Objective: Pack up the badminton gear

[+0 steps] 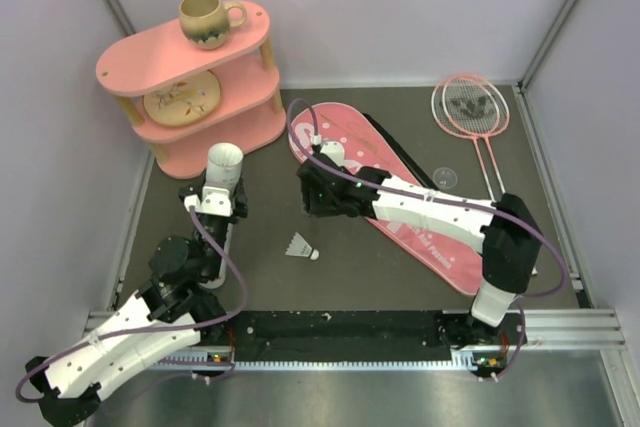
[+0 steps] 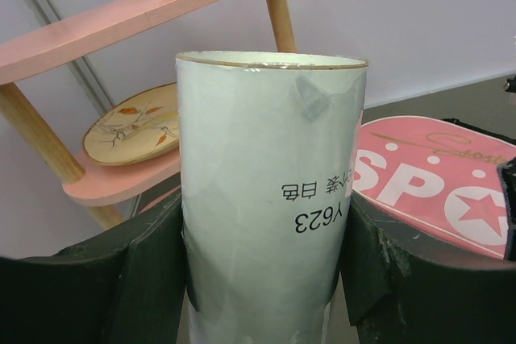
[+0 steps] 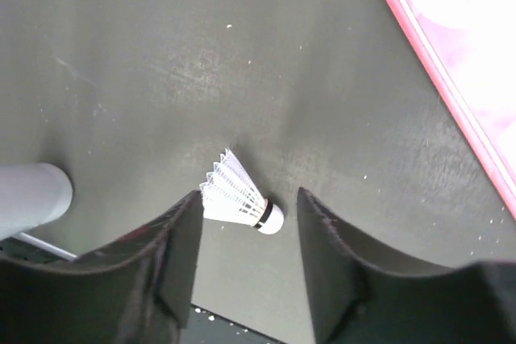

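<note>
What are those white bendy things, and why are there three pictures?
Those are robot arms, a left arm and a right arm. Each ends in a two-finger pincer called a gripper. The big picture comes from a camera above them. The other two come from small cameras on the wrists, so you see each arm's own fingers. The left gripper is squeezing an upright white tube. The right gripper is open and holds nothing. Its camera sees a feather shuttlecock lying on the dark table. Also on the table are a pink racket bag, two pink rackets, and a pink shelf with a mug on top and a plate underneath.
</note>
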